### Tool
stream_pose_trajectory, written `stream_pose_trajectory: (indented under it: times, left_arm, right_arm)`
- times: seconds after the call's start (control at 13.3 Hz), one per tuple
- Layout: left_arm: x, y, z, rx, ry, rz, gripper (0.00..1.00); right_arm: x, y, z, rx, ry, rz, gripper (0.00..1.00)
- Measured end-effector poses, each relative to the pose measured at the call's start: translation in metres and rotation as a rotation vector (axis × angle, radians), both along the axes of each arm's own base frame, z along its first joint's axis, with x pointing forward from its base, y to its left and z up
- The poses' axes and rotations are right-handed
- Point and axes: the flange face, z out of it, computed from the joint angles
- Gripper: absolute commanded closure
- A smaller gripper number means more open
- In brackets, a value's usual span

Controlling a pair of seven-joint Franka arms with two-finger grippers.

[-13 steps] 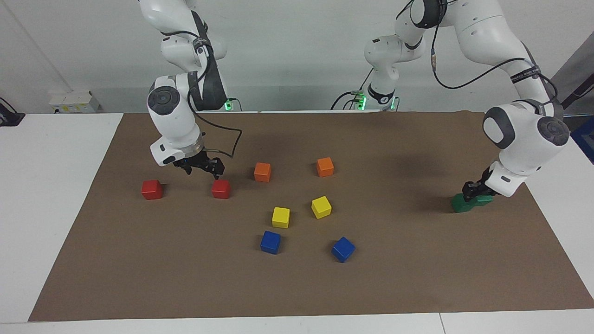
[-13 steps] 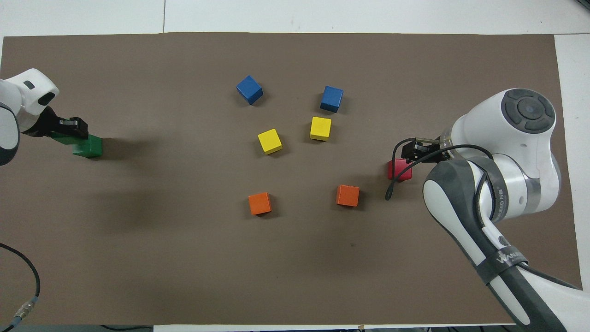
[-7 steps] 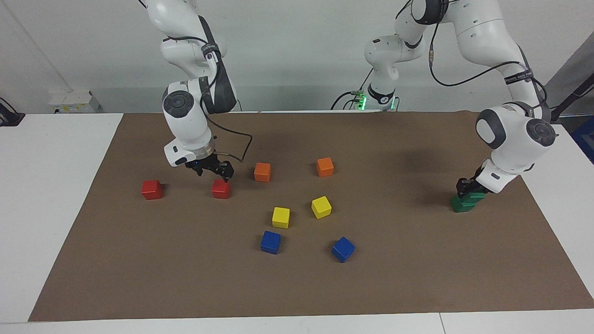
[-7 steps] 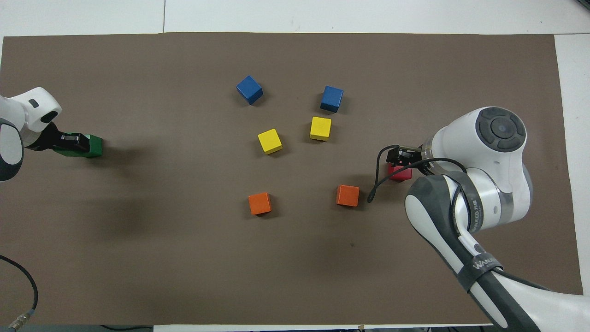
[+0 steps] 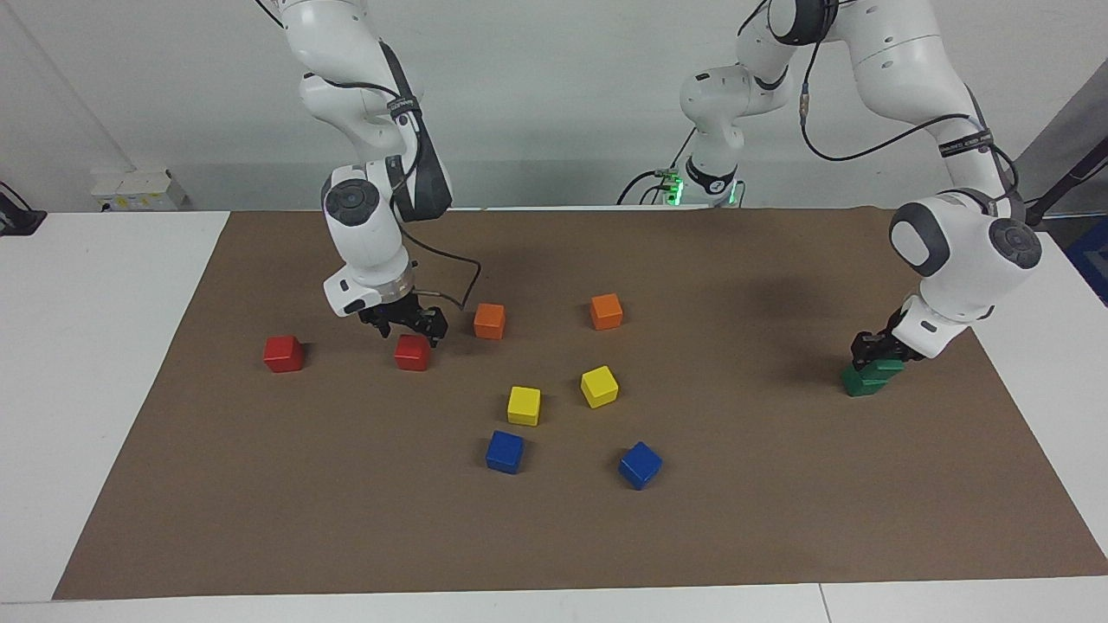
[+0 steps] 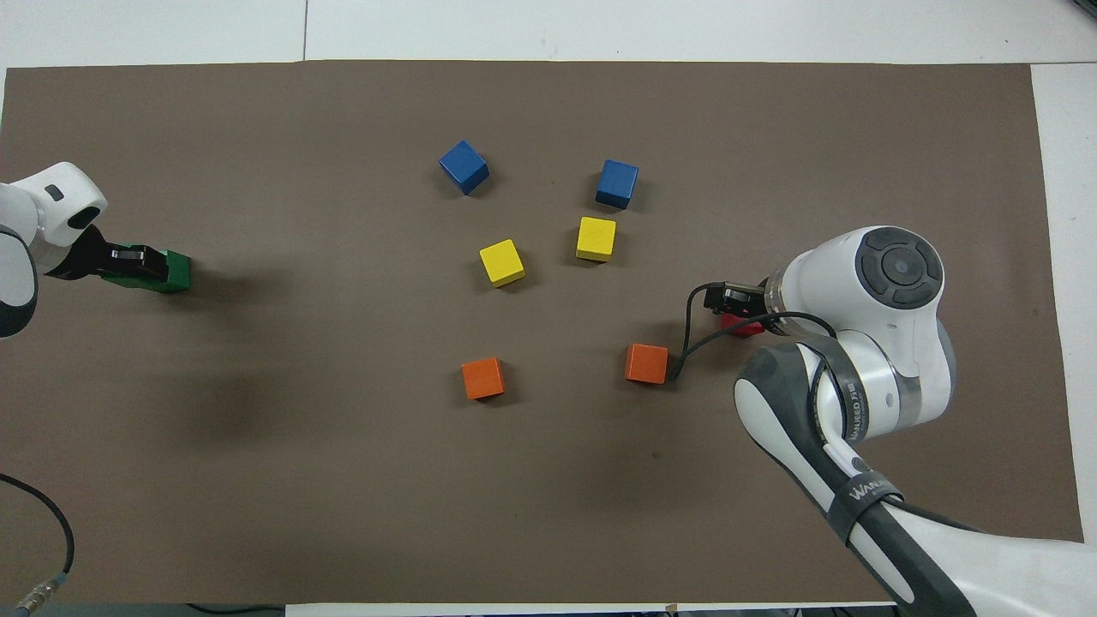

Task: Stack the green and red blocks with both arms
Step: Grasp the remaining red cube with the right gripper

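Observation:
One red block (image 5: pixel 412 352) lies on the brown mat (image 5: pixel 779 519), and my right gripper (image 5: pixel 407 330) hangs open just above it without touching it. Only a sliver of that red block (image 6: pixel 744 325) shows under the right gripper (image 6: pixel 725 298) in the overhead view. A second red block (image 5: pixel 283 353) rests farther toward the right arm's end of the table. At the left arm's end, my left gripper (image 5: pixel 874 350) is shut on a green block (image 5: pixel 886 367) that sits askew on the other green block (image 5: pixel 859 383). From overhead, the left gripper (image 6: pixel 130 257) covers most of the green blocks (image 6: pixel 171 271).
Two orange cubes (image 5: pixel 489 320) (image 5: pixel 606 311), two yellow cubes (image 5: pixel 524 405) (image 5: pixel 599 386) and two blue cubes (image 5: pixel 505 451) (image 5: pixel 640 465) are scattered mid-mat. The nearest orange cube is close beside the right gripper. White table (image 5: pixel 95 346) borders the mat.
My right arm has swung toward the table's middle, bringing its open gripper over the red block. My left gripper has set its green block down onto the other green one and still grips it.

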Motion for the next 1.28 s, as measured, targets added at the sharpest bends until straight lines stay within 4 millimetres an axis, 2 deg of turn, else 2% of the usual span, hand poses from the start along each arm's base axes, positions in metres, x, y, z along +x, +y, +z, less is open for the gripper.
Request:
stream_pose_trajectory:
  times: [0.23,0.3,0.53,0.68,0.75,0.98,1.2,1.28]
  left_arm:
    - [0.003,0.004,0.001,0.004,-0.048,-0.013,1.0]
    - [0.004,0.003,0.001,0.005,-0.057,-0.014,1.0]
    - [0.0,0.001,-0.003,0.005,-0.07,-0.014,1.0]
    - [-0.004,-0.001,-0.003,0.005,-0.076,-0.013,1.0]
    - [-0.005,-0.001,-0.003,0.004,-0.075,-0.013,1.0]
    - [-0.01,-0.003,-0.003,0.004,-0.083,-0.012,1.0]
    - [-0.013,-0.004,-0.003,0.006,-0.1,-0.012,1.0]
    - [-0.013,-0.004,-0.003,0.007,-0.102,-0.012,0.21]
  right_arm:
    - [0.003,-0.002,-0.014,0.001,-0.009,0.004,0.01]
    - [0.003,-0.003,-0.019,0.001,-0.011,0.005,0.05]
    - [0.002,-0.004,-0.025,-0.001,-0.004,0.006,0.42]
    - [0.002,-0.004,-0.025,-0.001,-0.003,0.02,0.88]
    - [0.001,-0.004,-0.025,-0.002,0.0,0.029,1.0]
    - [0.001,-0.009,-0.022,-0.008,0.032,0.037,1.0]
    - [0.004,-0.012,0.005,-0.015,0.08,0.045,1.0]
    - [0.006,-0.017,0.021,-0.016,0.095,0.061,1.0]
